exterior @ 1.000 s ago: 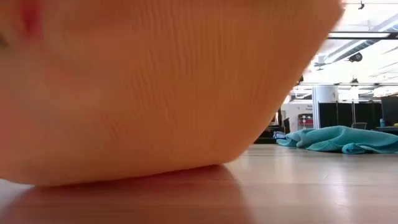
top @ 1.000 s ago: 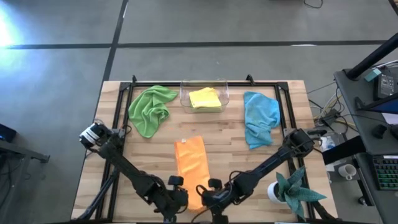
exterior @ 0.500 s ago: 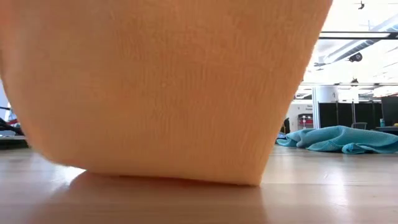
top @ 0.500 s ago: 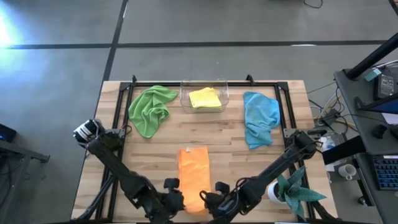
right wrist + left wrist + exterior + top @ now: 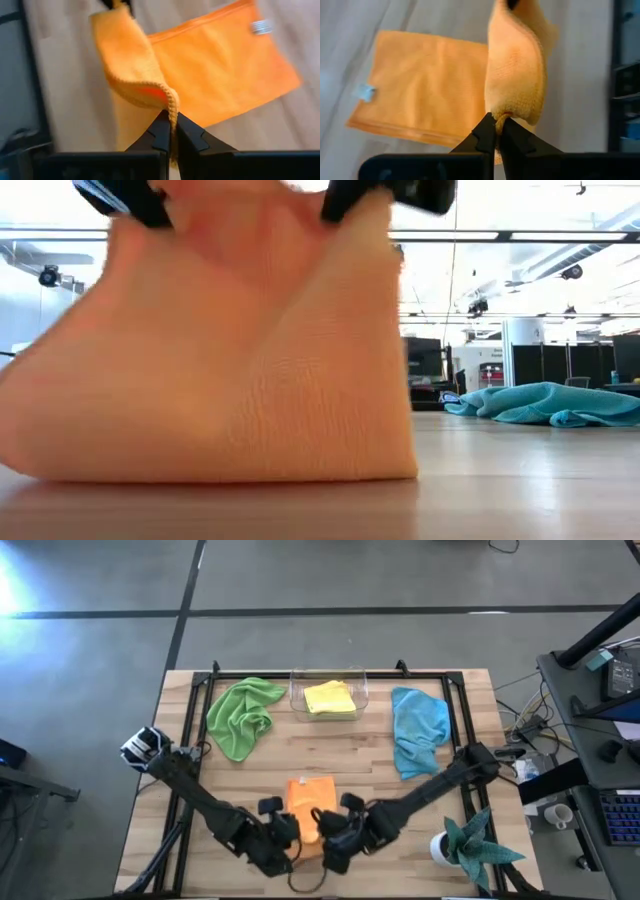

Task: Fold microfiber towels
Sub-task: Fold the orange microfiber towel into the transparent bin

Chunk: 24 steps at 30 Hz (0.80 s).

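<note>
The orange towel (image 5: 311, 798) lies as a long folded strip near the table's front middle. Its far part (image 5: 420, 95) lies flat on the wood and its near end is raised. My left gripper (image 5: 288, 832) and my right gripper (image 5: 328, 830) are both shut on that raised end, side by side above the strip. In the low view the towel (image 5: 220, 370) hangs as a sheet from the left gripper (image 5: 135, 202) and the right gripper (image 5: 385, 192), its lower fold on the table. My left gripper pinches the near end's left corner (image 5: 501, 111) between its two fingers, on a rolled-over edge of several layers. The corner is lifted clear and the cloth sags slack toward the right gripper. My right gripper pinches the near end's right corner (image 5: 169, 102) between its two fingers, on the stitched hem. The corner is lifted clear; the cloth curls over and runs down to the flat part (image 5: 225, 75) on the table.
A lime green towel (image 5: 241, 718) lies crumpled at the far left and a light blue towel (image 5: 420, 730) at the far right. A yellow towel (image 5: 329, 698) lies in a clear container (image 5: 297, 700) at the far middle. A potted plant (image 5: 470, 845) stands at the near right corner.
Both grippers first drew the orange towel toward the table's near edge, then went up and toward the far edge with its near end. That end is now lifted and carried over the strip; the far part has stayed flat on the table.
</note>
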Available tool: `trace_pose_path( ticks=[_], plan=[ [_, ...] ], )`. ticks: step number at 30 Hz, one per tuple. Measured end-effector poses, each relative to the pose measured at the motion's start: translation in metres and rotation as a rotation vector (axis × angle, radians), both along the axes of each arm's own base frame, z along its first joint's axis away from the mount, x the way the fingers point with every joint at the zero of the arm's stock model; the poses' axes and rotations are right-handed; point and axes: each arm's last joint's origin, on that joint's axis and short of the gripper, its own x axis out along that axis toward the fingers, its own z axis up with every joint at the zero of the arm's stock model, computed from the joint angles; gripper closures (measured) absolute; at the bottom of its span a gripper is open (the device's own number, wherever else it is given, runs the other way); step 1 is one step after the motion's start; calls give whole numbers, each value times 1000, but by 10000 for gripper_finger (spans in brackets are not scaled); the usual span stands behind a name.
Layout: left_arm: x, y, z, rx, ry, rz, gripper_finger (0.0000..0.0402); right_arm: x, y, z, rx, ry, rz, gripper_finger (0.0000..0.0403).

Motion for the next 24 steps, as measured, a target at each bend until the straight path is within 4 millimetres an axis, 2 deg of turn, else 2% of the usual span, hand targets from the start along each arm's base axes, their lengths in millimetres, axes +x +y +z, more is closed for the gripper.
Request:
trace_pose_path(
  ticks=[6, 14, 24],
  plan=[
    [6, 19, -3, 38, 54, 59, 402, 10, -30, -7, -64, 51, 4, 394],
    [11, 45, -15, 92, 107, 152, 402, 18, -57, -13, -133, 92, 48, 394],
    [14, 74, -29, 130, 158, 228, 402, 21, -85, -32, -198, 166, 98, 394]
  ],
)
